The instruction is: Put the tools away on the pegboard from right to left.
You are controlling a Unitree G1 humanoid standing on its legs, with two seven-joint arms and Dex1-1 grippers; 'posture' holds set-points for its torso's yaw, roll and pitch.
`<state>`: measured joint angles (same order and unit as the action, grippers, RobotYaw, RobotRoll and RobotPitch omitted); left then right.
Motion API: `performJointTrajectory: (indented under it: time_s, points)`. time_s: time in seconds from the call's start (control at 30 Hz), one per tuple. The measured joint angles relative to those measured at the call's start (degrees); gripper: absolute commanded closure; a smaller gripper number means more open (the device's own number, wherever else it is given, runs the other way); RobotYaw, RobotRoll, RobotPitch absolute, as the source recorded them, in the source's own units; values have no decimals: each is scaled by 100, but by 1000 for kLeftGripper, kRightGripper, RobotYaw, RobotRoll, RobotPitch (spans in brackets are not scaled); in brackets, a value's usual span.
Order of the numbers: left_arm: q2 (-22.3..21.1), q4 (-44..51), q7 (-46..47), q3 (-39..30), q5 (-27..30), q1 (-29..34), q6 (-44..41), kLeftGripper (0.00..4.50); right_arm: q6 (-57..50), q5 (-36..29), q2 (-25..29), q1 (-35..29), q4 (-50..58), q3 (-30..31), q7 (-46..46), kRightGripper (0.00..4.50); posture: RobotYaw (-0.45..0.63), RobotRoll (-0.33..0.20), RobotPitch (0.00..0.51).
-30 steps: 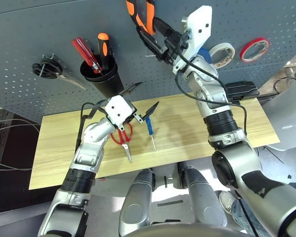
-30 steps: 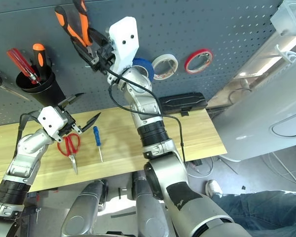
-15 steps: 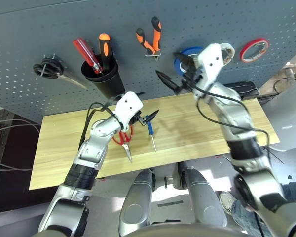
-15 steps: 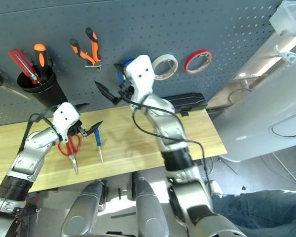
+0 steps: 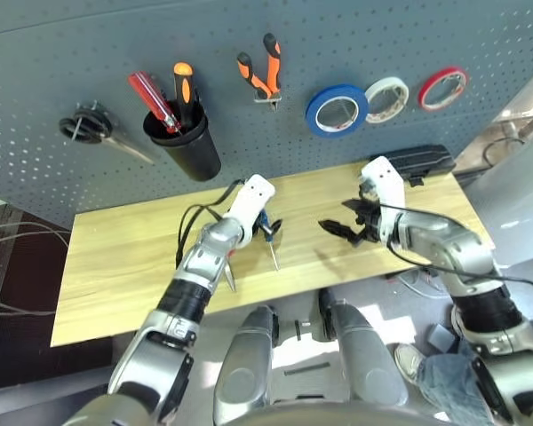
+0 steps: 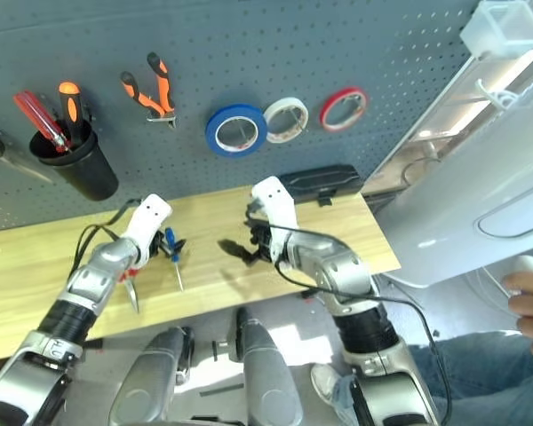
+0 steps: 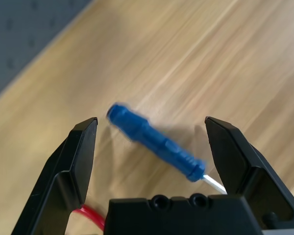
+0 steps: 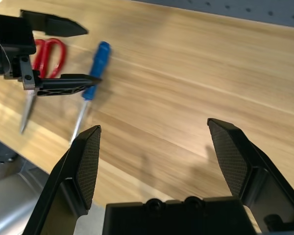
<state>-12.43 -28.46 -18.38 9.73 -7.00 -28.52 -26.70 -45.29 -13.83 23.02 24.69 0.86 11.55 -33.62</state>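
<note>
The head's two eyes look down from above at the pale wooden table. Each wrist camera looks close along its fingers; both share the small blue-handled screwdriver.

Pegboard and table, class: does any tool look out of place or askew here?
Nothing looks damaged. The blue-handled screwdriver and red-handled scissors lie loose on the table, not yet hung. On the pegboard, the pliers and blue tape roll hang tidily.

My left gripper stands wide over the small blue-handled screwdriver, bare wood on either side of the handle. The red-handled scissors lie just beside it, crowding that flank. My right gripper hangs open above clear table, well apart.
</note>
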Motion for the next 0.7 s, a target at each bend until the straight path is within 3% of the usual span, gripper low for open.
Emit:
performJointTrajectory:
  time_s: [0.17,0.43,0.6,0.7]
  points:
    - [322,-454,457,-285,65,-153,-402,0,265,169,-43,2,-270,42,-7,27,13,0,298]
    - [579,-335,511,-275,149,-102,-603,2676,424,274,-60,207,-362,38,-60,0,23,0,284]
    - [582,792,551,-396,283,317,-715,4417,680,311,-38,324,-437,32,-188,0,30,0,277]
    - [471,1694,522,-504,402,634,-725,4466,794,312,-14,380,-447,28,-302,0,35,0,275]
